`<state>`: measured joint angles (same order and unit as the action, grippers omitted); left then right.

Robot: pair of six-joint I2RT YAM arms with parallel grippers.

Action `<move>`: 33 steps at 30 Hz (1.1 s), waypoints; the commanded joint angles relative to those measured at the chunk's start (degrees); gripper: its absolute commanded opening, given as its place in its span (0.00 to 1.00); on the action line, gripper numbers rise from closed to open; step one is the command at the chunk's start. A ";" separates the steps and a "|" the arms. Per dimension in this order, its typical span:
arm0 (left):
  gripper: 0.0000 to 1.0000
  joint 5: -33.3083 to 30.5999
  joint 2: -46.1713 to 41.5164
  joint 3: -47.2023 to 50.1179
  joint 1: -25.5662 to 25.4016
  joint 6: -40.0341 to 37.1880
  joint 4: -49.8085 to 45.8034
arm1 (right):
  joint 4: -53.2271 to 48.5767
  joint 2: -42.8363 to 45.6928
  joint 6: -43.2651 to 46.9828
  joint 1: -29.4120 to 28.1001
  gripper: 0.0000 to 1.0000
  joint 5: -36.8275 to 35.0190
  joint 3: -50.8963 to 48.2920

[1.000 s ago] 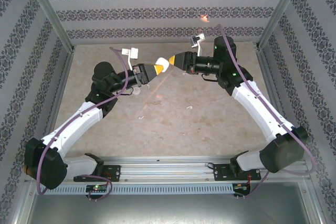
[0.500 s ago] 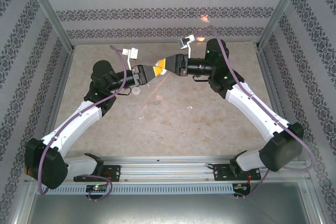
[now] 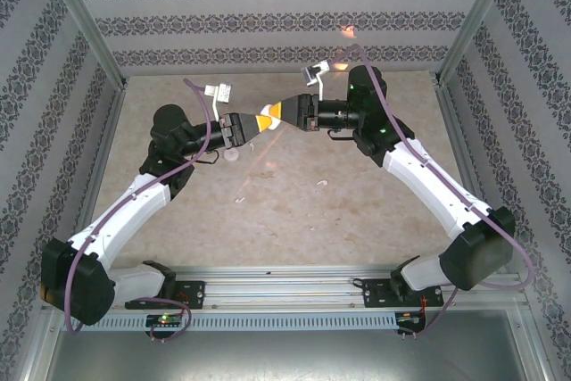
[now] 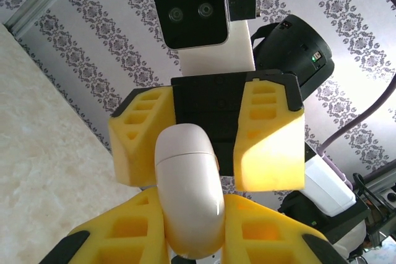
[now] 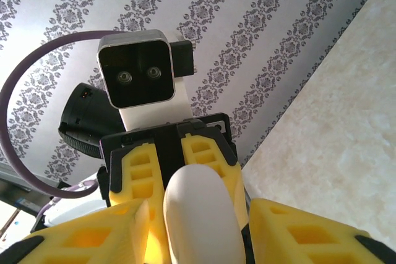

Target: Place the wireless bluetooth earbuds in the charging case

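Two arms: bolted to the rail [image 3: 285, 285] at the near edge, both reaching inward to meet in the air above the table [image 3: 375, 229].
Earbud [image 3: 319, 185]: tiny white curved piece lying loose on the table between the arms, well apart from both grippers.
Second white speck [image 3: 239, 199]: on the table nearer the left arm. It may be another earbud, but it is too small to be sure.
Left gripper [image 3: 265, 120]: pressed together on the lower half of the case, holding it clear of the table.
Charging case [image 4: 187, 190]: white, rounded, lid shut, with a fine seam across its middle. It sticks out of the left fingers toward the other arm.
Right gripper [image 3: 285, 111]: spread to either side of the case's far end. A dark slit shows beside one finger, so it is not pinching by the look of it.
Step in hand: by my judgement, taking the case over from the left gripper.
Doing it well: seat the right fingers squarely beyond the seam. Let the right close on the case as the left opens and backs away.
Risk: a skewed grip could twist the smooth case out of the left fingers.
Back wall [image 3: 268, 24]: striped, patterned paper.
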<state>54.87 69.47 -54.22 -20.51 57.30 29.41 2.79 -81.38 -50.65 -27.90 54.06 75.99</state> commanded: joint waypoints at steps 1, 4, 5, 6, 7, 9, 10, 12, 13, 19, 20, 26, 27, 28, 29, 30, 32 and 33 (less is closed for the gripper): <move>0.17 0.68 -1.88 0.31 0.65 -0.26 0.68 | 1.98 1.34 -0.34 0.34 0.41 0.28 0.89; 0.17 0.61 -1.91 0.51 0.61 -0.26 0.83 | 3.25 0.45 -1.75 0.16 0.31 1.82 0.91; 0.17 0.59 -1.93 0.58 0.62 -0.17 0.98 | 3.18 0.19 -1.66 0.06 0.29 2.13 1.00; 0.17 0.52 -1.89 0.54 0.63 -0.17 1.00 | 3.11 0.12 -1.63 -0.05 0.28 2.39 1.09; 0.17 0.50 -1.88 0.58 0.68 -0.22 1.06 | 3.17 -0.01 -1.52 -0.20 0.27 2.69 1.24; 0.19 0.50 -1.86 0.57 0.66 -0.51 0.94 | 2.47 -0.22 -0.91 -0.39 0.30 3.20 1.68; 0.19 0.53 -1.81 0.59 0.70 -0.60 0.79 | 1.66 -0.30 -0.19 -0.55 0.35 3.40 2.04; 0.20 0.73 -1.68 0.41 0.67 -0.54 0.65 | -0.60 -0.49 1.57 -0.90 0.40 3.52 2.95; 0.20 0.77 -1.62 0.30 0.64 -0.52 0.65 | -1.56 -0.67 2.40 -1.04 0.40 3.55 3.34; 0.24 1.27 -1.84 -0.01 0.71 -0.98 -0.02 | -3.09 -0.98 3.69 -1.04 0.21 4.13 3.69; 0.26 1.37 -2.08 0.01 0.72 -1.49 -0.65 | -3.35 -1.04 4.13 -0.98 0.19 4.12 3.81; 0.66 0.69 -5.34 -2.06 1.80 -10.43 -14.33 | -10.01 -0.22 10.94 -0.38 0.15 3.94 6.01; 0.71 0.80 -5.95 -2.63 2.52 -11.58 -16.92 | -12.81 -0.09 13.39 -0.40 0.15 3.31 6.83; 0.75 1.66 -6.36 -3.37 3.48 -12.76 -19.43 | -16.65 0.09 16.51 -0.56 0.15 2.03 8.07; 0.77 3.36 -6.40 -4.03 4.40 -13.54 -21.10 | -21.47 0.09 20.59 -0.76 0.15 0.75 9.90; 0.77 4.85 -6.38 -4.52 5.18 -14.01 -21.95 | -24.15 0.07 23.02 -0.90 0.15 0.19 11.03; 0.78 7.55 -6.44 -4.86 6.28 -15.12 -22.59 | -27.19 0.07 26.34 -1.10 0.15 -0.27 12.45; 0.78 8.39 -6.52 -4.85 6.43 -15.87 -22.55 | -27.60 0.15 27.07 -1.24 0.15 -0.29 12.75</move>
<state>58.59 63.99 -57.32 -15.14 46.24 11.22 -17.58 -82.02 -32.23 -28.40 54.89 86.08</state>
